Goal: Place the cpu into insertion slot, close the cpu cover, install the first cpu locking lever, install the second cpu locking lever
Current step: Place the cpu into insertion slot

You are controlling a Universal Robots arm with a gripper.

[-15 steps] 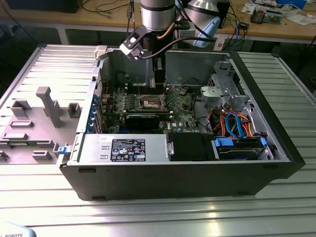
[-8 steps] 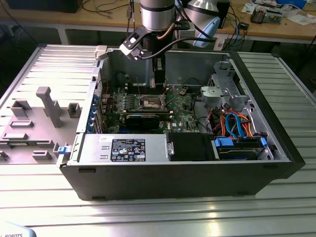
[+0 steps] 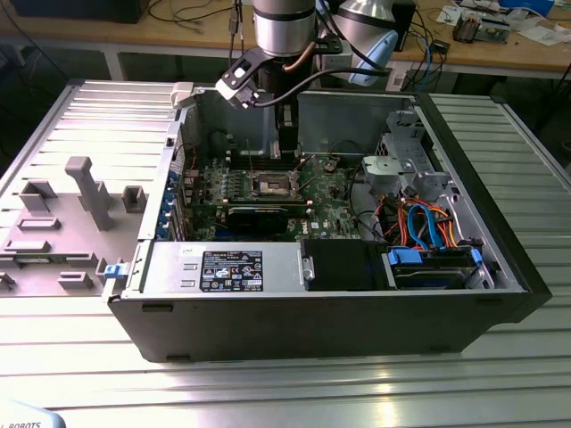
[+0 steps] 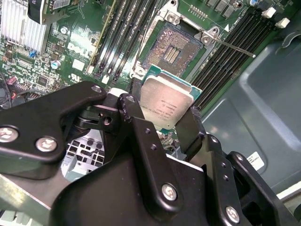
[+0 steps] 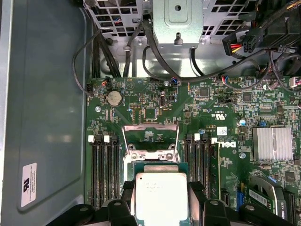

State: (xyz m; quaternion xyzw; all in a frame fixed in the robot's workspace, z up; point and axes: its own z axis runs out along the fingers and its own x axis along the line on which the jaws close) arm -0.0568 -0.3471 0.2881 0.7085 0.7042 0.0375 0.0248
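The cpu [image 4: 167, 101], a small square chip with a silver-grey top, sits between my gripper's [image 4: 162, 110] black fingers [image 4: 188, 129]; in the first wrist view the cpu [image 5: 161, 195] is held the same way by the gripper [image 5: 161, 200]. It hangs just above and to one side of the open insertion slot [image 4: 170, 51], whose contact field is bare. The cpu cover [image 5: 150, 126] stands swung up at the slot's far end. A thin locking lever [image 4: 233, 48] sticks out beside the slot. In the exterior view the gripper [image 3: 287, 147] reaches down into the case over the slot [image 3: 274, 185].
The green motherboard [image 5: 155, 101] lies in an open black computer case [image 3: 500, 223]. Memory slots [image 5: 106, 169] flank the socket, with a finned heat sink [image 5: 272, 143] near it. A black card [image 3: 259, 217], a power supply [image 3: 223, 267] and a cabled drive cage [image 3: 428, 223] crowd the case. Grey fixtures [image 3: 85, 192] stand on the table.
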